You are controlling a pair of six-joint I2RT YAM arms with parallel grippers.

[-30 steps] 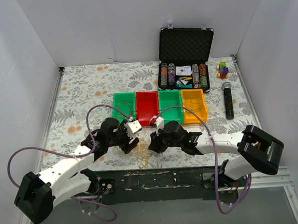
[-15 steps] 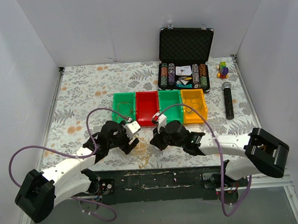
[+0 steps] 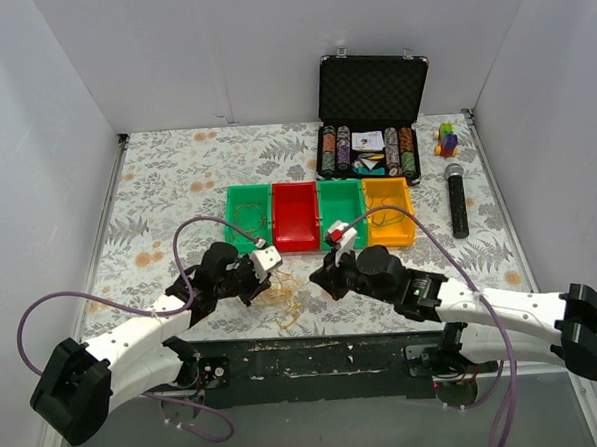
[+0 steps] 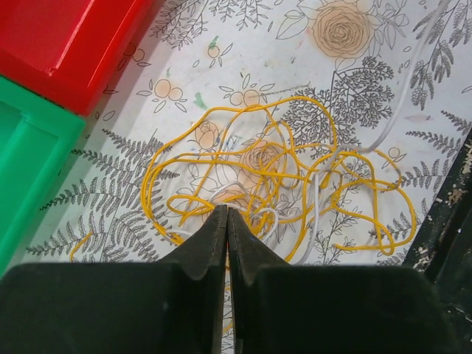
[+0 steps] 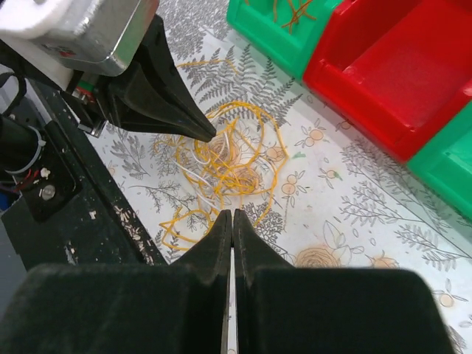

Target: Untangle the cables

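Observation:
The cables (image 3: 283,296) are a small tangle of thin yellow and white strands lying on the patterned table in front of the bins. In the left wrist view the cables (image 4: 273,169) spread out just beyond my left gripper (image 4: 226,210), which is shut with strands pinched at its tips. My right gripper (image 5: 232,212) is shut too, and a white strand of the cables (image 5: 228,155) runs right up to its tips. In the top view the left gripper (image 3: 270,283) sits at the tangle's left edge and the right gripper (image 3: 317,277) at its right.
Behind the tangle stand a green bin (image 3: 246,211), a red bin (image 3: 296,212), another green bin (image 3: 340,209) and a yellow bin (image 3: 390,209). An open case of chips (image 3: 370,150), a microphone (image 3: 457,200) and toy blocks (image 3: 446,138) lie at the back right. The black table edge (image 3: 316,358) is close by.
Both grippers have closed at the tangle. The right arm has stretched out and drawn its gripper upward; the left gripper has shifted slightly.

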